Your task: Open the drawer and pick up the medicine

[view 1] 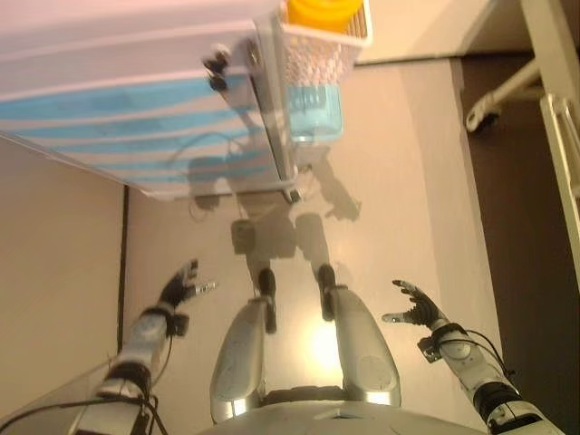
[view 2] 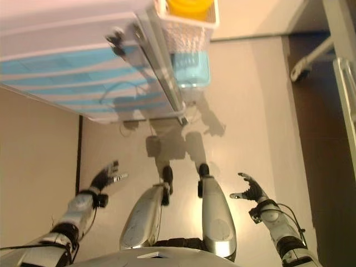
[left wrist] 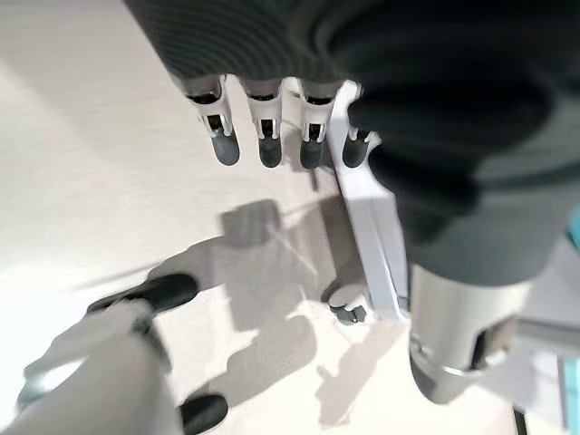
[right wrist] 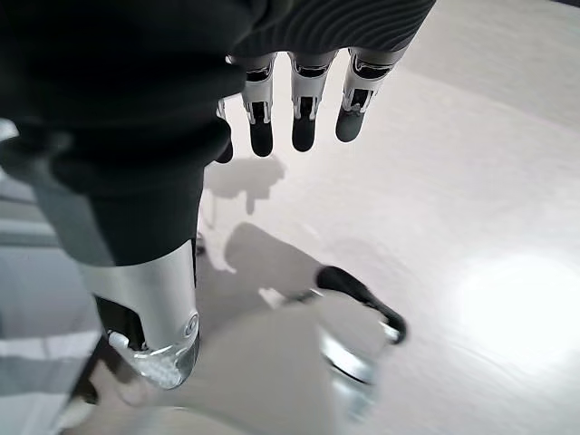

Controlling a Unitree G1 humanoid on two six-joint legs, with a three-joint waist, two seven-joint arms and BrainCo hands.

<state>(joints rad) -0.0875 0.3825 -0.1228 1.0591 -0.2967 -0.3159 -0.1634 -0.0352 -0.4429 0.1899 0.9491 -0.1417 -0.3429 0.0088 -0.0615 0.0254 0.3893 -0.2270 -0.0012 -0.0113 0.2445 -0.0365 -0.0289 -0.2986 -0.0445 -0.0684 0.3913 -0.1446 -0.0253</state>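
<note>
The task had barely begun, judging by the scene. Both hands hung empty above the floor, well apart from the drawer unit. The left hand sat at about eight o'clock in the head view, fingers relaxed and spread, grasping nothing. The right hand sat at about four o'clock, likewise loose and empty. In each wrist view the fingers pointed down toward the floor.

The drawer unit, white plastic with pale blue drawer fronts, filled the view from ten to twelve o'clock. Its fronts looked flush, so no drawer seemed open yet, though this could not be told for sure. A small dark knob showed near its upper corner.

At twelve o'clock a white mesh basket sat just beside the unit, holding a yellow container. Below it was a pale blue box.

No medicine was visible; it was presumably inside a drawer. Opening the drawer and picking up the medicine both remained.
</note>
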